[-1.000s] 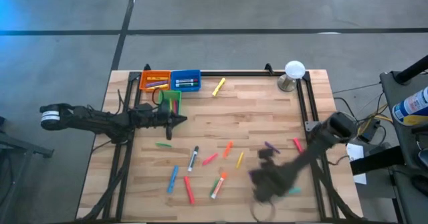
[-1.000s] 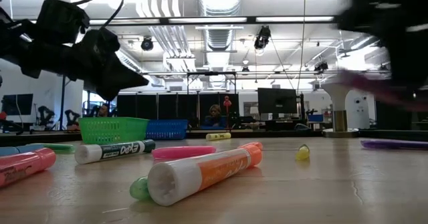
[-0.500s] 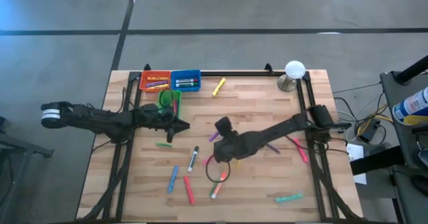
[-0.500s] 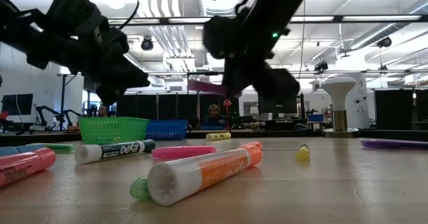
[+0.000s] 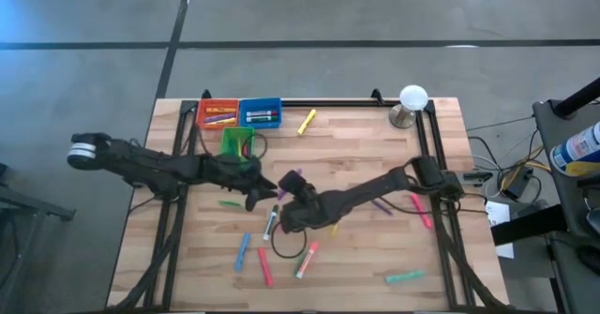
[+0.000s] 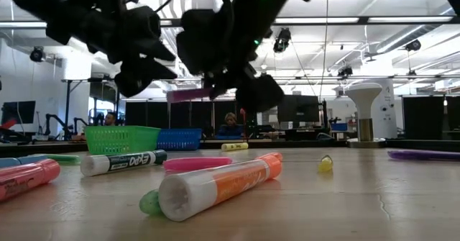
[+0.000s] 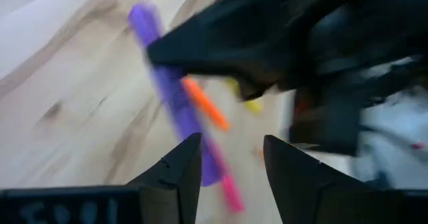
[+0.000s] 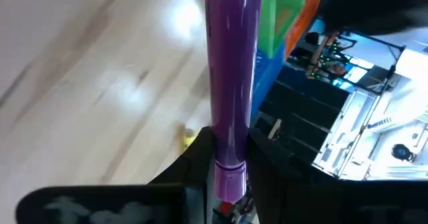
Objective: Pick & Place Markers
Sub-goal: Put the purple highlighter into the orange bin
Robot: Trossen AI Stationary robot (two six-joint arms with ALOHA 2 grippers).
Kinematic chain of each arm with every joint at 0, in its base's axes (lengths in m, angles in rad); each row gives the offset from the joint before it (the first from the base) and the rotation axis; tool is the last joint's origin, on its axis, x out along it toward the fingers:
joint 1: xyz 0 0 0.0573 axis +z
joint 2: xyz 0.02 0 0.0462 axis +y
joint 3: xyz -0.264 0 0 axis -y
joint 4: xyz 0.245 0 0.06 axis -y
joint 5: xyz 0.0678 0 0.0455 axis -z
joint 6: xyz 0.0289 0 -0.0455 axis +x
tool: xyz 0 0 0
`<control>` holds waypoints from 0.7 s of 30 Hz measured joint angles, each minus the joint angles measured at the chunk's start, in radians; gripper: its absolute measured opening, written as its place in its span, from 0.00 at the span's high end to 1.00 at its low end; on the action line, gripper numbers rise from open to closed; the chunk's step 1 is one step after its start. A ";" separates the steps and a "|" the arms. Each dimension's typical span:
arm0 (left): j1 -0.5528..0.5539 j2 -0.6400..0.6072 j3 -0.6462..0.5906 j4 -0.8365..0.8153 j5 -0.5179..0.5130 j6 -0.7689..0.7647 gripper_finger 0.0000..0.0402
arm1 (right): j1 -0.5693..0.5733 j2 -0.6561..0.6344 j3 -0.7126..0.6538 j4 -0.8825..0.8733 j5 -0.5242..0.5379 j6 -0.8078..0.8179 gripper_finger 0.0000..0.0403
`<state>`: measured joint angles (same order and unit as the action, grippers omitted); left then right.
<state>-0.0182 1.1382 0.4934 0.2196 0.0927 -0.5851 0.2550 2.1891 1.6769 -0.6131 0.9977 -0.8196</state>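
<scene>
Purple marker (image 8: 231, 70), clenched in the right jaws (image 5: 292, 194), has swung from the surface's (image 5: 375, 155) right to mid-surface, meeting the left arm's parted jaws (image 7: 231, 164) for a likely handover.

Robotics lab: ceiling ducts (image 6: 183, 32), monitors (image 6: 298, 109).

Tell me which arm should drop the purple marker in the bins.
Left, probably. Its open gripper sits right beside the purple marker and nearer the bins; the right gripper holding it reaches from across the table.
</scene>
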 joint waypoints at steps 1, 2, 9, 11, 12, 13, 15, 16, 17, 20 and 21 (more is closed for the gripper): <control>-0.004 0.011 0.017 -0.041 -0.015 0.006 0.62 | 0.000 0.000 0.010 0.004 0.000 0.000 0.85; -0.008 0.024 0.032 -0.075 -0.034 0.009 0.62 | 0.000 -0.001 0.018 0.007 0.001 -0.002 0.85; -0.012 0.084 0.075 -0.074 -0.038 0.012 0.62 | 0.002 -0.004 0.055 0.047 0.000 -0.069 0.85; -0.012 0.091 0.079 -0.072 -0.030 0.017 0.62 | 0.002 -0.004 0.054 0.059 0.000 -0.076 0.85; -0.012 0.094 0.079 -0.072 -0.023 0.027 0.62 | 0.002 -0.004 0.054 0.069 -0.001 -0.075 0.85; -0.012 0.096 0.079 -0.071 -0.020 0.033 0.62 | 0.002 -0.004 0.054 0.071 -0.002 -0.075 0.85; -0.012 0.099 0.079 -0.071 -0.016 0.035 0.62 | 0.002 -0.004 0.054 0.071 -0.006 -0.075 0.85; -0.013 0.101 0.079 -0.073 -0.016 0.037 0.63 | 0.002 -0.004 0.054 0.071 -0.009 -0.074 0.85; -0.015 0.101 0.079 -0.076 -0.018 0.042 0.64 | 0.002 -0.004 0.054 0.071 -0.011 -0.072 0.85; -0.016 0.101 0.078 -0.101 -0.035 0.071 0.70 | 0.003 -0.004 0.053 0.071 -0.019 -0.054 0.84; -0.016 0.098 0.078 -0.120 -0.051 0.087 0.73 | 0.005 -0.004 0.053 0.071 -0.027 -0.042 0.82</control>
<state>-0.0345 1.2359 0.5716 0.0994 0.0418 -0.4982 0.2596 2.1853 1.7302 -0.5423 0.9708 -0.8611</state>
